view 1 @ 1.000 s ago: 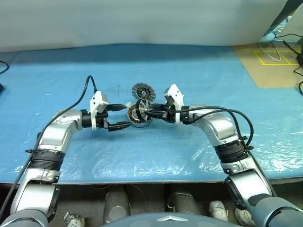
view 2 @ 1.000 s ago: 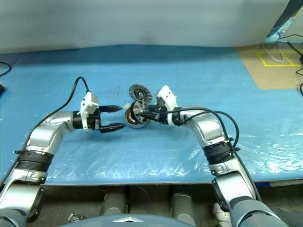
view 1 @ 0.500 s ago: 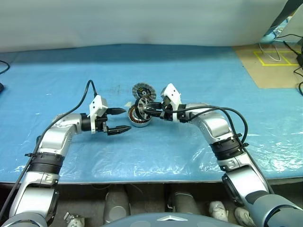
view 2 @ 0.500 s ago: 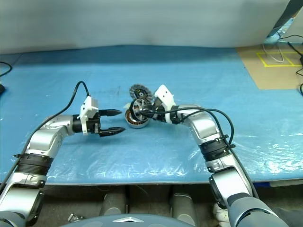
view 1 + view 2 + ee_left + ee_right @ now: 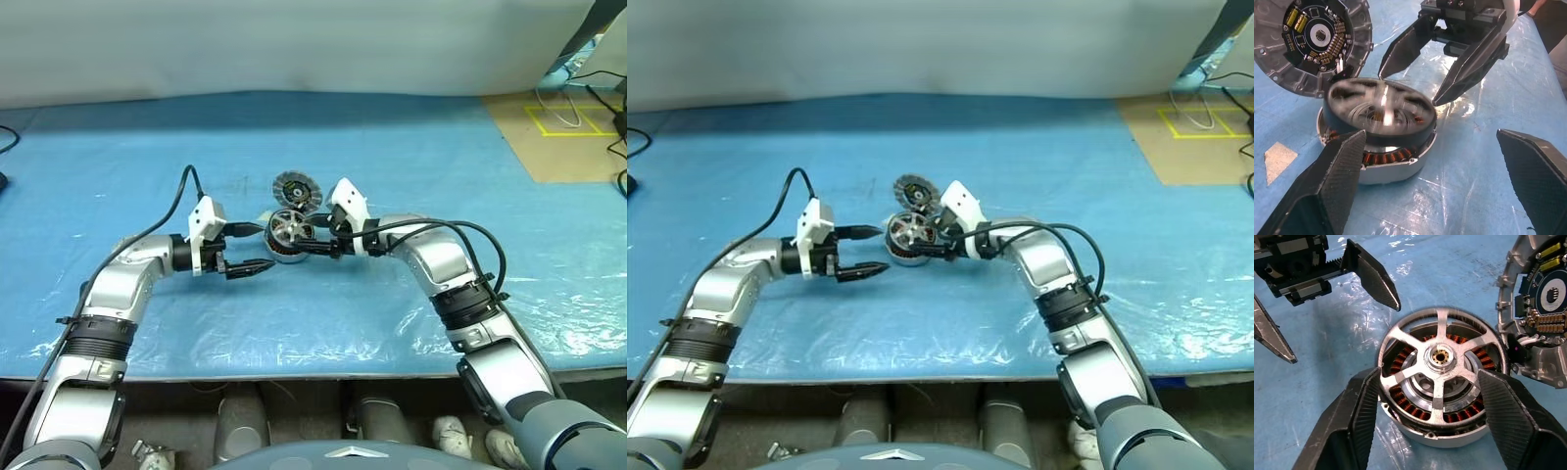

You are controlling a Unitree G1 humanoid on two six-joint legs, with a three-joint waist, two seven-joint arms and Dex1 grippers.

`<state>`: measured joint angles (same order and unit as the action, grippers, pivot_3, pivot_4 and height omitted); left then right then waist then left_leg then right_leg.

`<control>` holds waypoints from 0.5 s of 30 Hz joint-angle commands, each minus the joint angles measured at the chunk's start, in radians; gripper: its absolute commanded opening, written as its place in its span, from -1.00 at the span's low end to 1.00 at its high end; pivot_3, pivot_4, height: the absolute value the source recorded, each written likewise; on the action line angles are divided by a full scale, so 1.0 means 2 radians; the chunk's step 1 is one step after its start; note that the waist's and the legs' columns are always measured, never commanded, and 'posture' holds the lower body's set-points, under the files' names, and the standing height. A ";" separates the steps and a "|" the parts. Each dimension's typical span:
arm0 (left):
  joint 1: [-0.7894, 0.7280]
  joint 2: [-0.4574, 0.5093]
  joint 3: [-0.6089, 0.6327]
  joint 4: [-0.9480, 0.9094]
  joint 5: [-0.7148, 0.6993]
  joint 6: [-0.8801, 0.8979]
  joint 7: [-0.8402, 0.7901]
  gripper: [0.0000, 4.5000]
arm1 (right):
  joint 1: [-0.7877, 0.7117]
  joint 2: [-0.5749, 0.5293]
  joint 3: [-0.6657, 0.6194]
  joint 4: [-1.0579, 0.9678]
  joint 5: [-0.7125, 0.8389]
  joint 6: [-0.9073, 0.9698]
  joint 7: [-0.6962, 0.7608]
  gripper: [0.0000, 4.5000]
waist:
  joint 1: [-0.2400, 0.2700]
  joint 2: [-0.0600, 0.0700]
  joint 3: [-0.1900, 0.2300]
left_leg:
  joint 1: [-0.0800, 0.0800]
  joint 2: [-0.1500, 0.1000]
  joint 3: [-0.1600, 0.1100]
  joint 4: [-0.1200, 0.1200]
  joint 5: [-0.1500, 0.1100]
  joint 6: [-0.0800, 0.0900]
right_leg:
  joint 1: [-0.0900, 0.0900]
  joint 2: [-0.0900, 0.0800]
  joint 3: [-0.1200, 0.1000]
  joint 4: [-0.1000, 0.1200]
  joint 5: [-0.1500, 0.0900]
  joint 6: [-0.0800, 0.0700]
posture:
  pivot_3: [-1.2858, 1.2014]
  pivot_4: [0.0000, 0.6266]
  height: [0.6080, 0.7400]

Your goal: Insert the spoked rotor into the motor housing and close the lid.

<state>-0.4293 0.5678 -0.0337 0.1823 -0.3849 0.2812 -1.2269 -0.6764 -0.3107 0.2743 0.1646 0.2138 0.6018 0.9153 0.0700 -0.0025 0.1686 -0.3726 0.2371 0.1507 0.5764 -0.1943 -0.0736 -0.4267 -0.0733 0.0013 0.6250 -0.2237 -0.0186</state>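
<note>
Since a second ago your right gripper (image 5: pixel 1432 396) has spread open, leaving the spoked rotor (image 5: pixel 1442 363) flat atop the motor housing (image 5: pixel 1449 431), left gripper (image 5: pixel 1435 181) wide, empty; lid (image 5: pixel 297 186) leans just behind, right side nearer.

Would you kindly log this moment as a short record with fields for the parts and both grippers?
rotor: black-rimmed spoked rotor sits on the round silver-grey motor housing, copper windings visible beneath
lid: round silver-grey lid leans behind the housing on the blue sheet, dark centre facing the grippers
right gripper: right gripper open, fingers either side of the rotor
left gripper: left gripper open, beside the housing, holding nothing
</note>
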 commanded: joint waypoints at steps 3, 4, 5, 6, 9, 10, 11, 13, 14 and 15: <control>-0.002 0.004 0.007 -0.022 -0.010 0.007 0.001 1.00 | -0.018 0.003 -0.030 -0.017 0.019 -0.001 -0.001 0.44 | 0.000 0.000 0.000 | 0.000 0.000 0.000 0.000 0.000 0.000 | 0.000 0.000 0.000 0.000 0.000 0.000 | 0.03 -0.52 1.00; -0.001 0.004 0.007 -0.021 -0.010 0.008 0.000 1.00 | -0.019 0.004 -0.032 -0.017 0.021 0.000 -0.002 0.44 | 0.000 0.000 0.000 | 0.000 0.000 0.000 0.000 0.000 0.000 | 0.000 0.000 0.000 0.000 0.000 0.000 | 0.03 -0.52 1.00; -0.001 0.006 0.008 -0.020 -0.011 0.008 0.000 1.00 | -0.020 0.005 -0.033 -0.017 0.021 0.000 -0.003 0.44 | 0.000 0.000 0.000 | 0.000 0.000 0.000 0.000 0.000 0.000 | 0.000 0.000 0.000 0.000 0.000 -0.001 | 0.03 -0.52 1.00; -0.001 0.007 0.009 -0.019 -0.010 0.008 0.000 1.00 | -0.020 0.006 -0.034 -0.017 0.020 -0.002 -0.004 0.44 | 0.000 0.000 0.000 | 0.000 0.000 0.000 0.000 0.000 0.000 | 0.000 0.000 0.000 0.000 -0.001 -0.001 | 0.03 -0.52 1.00; -0.002 0.009 0.011 -0.016 -0.009 0.006 0.002 1.00 | -0.021 0.016 -0.040 -0.018 0.027 -0.006 -0.007 0.36 | 0.000 0.000 0.000 | 0.000 0.000 0.000 0.000 0.000 0.000 | 0.000 0.000 0.000 0.000 0.000 -0.001 | 0.03 -0.52 1.00; -0.002 0.008 0.011 -0.016 -0.008 0.005 0.003 1.00 | -0.021 0.021 -0.042 -0.017 0.028 -0.008 -0.011 0.27 | 0.000 0.000 0.000 | 0.000 0.000 0.000 0.000 0.000 0.000 | 0.000 0.000 0.000 0.000 0.000 -0.001 | 0.03 -0.52 1.00; -0.003 0.007 0.010 -0.015 -0.007 0.002 0.005 1.00 | -0.018 0.025 -0.042 -0.013 0.024 -0.013 -0.016 0.17 | 0.000 0.000 0.000 | 0.000 0.000 0.000 0.000 0.000 0.000 | 0.000 0.000 0.000 0.000 0.000 -0.001 | 0.03 -0.52 1.00; -0.006 0.001 0.009 -0.016 -0.005 -0.001 0.012 1.00 | -0.009 0.031 -0.031 0.000 0.009 -0.024 -0.025 -0.13 | 0.000 0.000 0.000 | 0.000 0.000 0.000 0.000 0.000 0.000 | 0.000 0.000 0.000 0.000 -0.001 -0.001 | 0.03 -0.52 1.00; -0.006 -0.001 0.009 -0.016 -0.005 -0.003 0.015 1.00 | -0.006 0.033 -0.026 0.005 0.002 -0.029 -0.029 -0.30 | 0.000 0.000 0.000 | 0.000 0.000 0.000 0.000 0.000 0.000 | 0.000 0.000 0.000 0.000 -0.001 -0.001 | 0.03 -0.52 1.00; -0.006 -0.002 0.008 -0.015 -0.003 -0.005 0.018 1.00 | -0.003 0.040 -0.024 0.016 -0.001 -0.031 -0.038 -0.46 | 0.000 0.000 0.000 | 0.000 0.000 0.000 0.000 0.000 0.000 | 0.000 0.000 0.000 0.000 -0.001 -0.001 | 0.03 -0.52 1.00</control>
<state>-0.4289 0.5636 -0.0331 0.1754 -0.3887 0.2892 -1.2017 -0.6906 -0.2439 0.2179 0.1858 0.2197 0.5638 0.8598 0.0695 -0.0025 0.1686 -0.3723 0.2371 0.1507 0.5764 -0.1943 -0.0736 -0.4267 -0.0733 0.0013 0.6253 -0.2248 -0.0205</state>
